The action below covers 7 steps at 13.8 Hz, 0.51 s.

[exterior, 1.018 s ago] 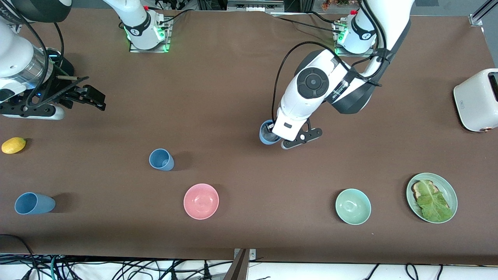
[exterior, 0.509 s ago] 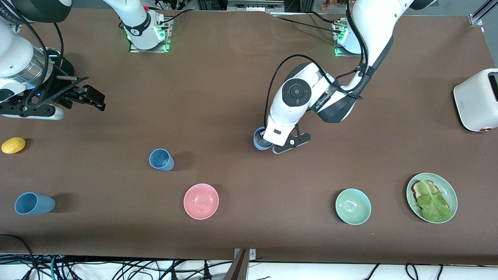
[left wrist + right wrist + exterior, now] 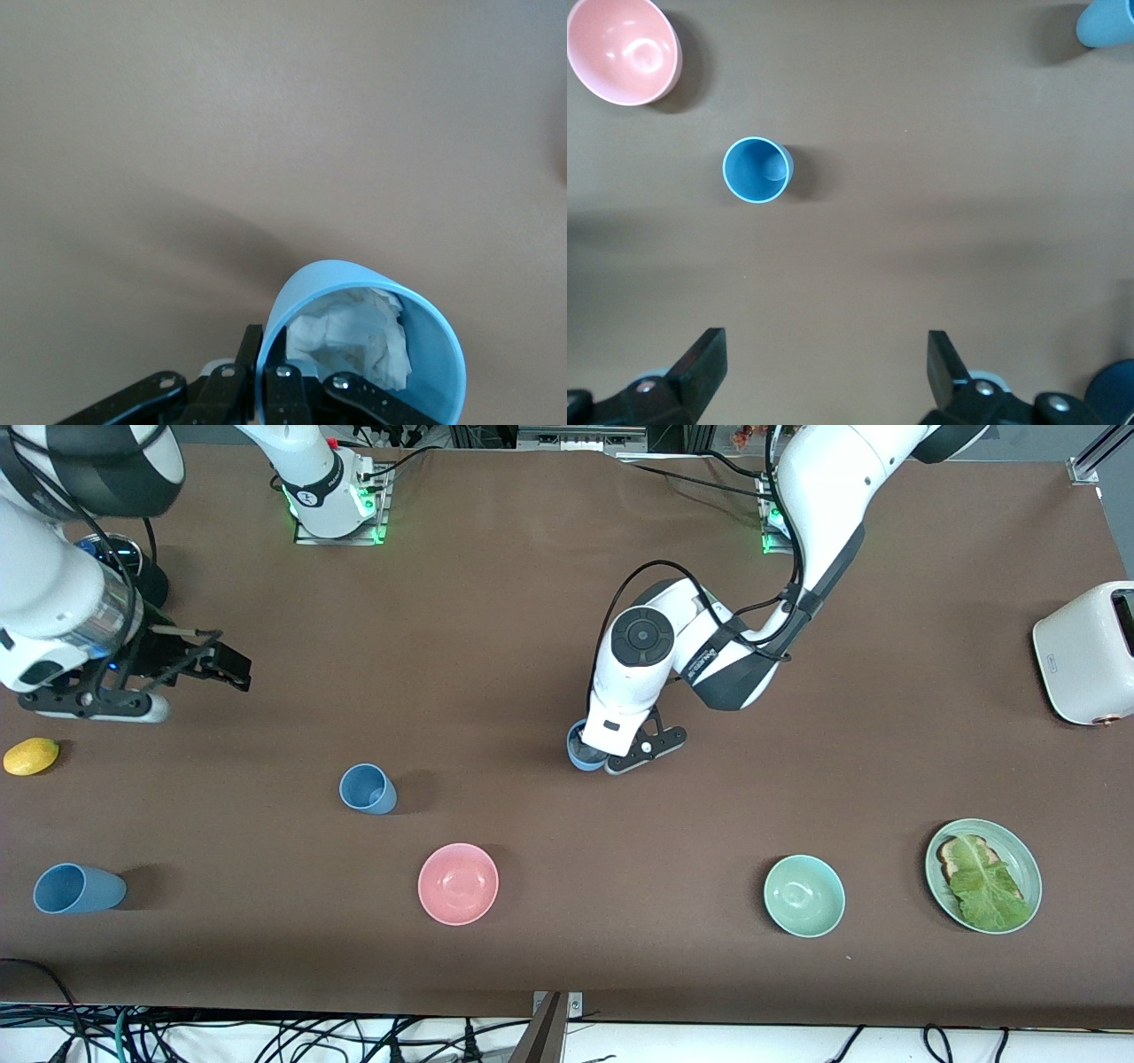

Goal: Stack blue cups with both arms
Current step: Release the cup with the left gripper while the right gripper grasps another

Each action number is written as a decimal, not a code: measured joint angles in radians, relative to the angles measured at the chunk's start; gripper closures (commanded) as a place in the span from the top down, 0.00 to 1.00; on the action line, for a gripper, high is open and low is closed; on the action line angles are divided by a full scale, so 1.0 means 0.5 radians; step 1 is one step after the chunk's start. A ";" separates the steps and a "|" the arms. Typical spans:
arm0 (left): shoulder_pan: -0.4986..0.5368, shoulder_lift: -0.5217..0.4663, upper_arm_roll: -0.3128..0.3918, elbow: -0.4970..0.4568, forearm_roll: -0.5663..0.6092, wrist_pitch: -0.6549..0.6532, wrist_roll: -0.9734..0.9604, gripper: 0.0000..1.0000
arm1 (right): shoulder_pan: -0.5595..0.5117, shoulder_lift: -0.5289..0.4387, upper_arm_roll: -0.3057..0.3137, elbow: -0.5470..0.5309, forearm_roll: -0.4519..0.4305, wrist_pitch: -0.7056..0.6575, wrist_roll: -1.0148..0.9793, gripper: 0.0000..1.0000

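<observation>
The blue cups are split: one [image 3: 582,749] is pinched by its rim in the left gripper [image 3: 611,755], carried upright over mid-table with crumpled paper inside. The standing cup [image 3: 367,788], mouth up, lies toward the right arm's end from those jaws. The right gripper [image 3: 190,662] hovers high up and off to one side of it, spread wide and empty, and is probably the nearer.

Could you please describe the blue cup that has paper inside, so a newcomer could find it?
Follow the left arm to its left gripper over mid-table: it holds the cup. Unlike the other cups, it contains crumpled white paper.
</observation>
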 measured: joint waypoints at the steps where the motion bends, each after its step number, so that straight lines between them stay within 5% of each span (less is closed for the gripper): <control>1: -0.008 0.012 0.003 0.000 0.000 0.012 -0.016 0.00 | 0.001 0.022 0.001 0.000 -0.001 0.007 -0.058 1.00; 7: -0.016 0.095 0.015 0.000 0.057 0.125 -0.072 0.00 | 0.002 0.114 0.005 0.000 0.030 0.114 -0.366 1.00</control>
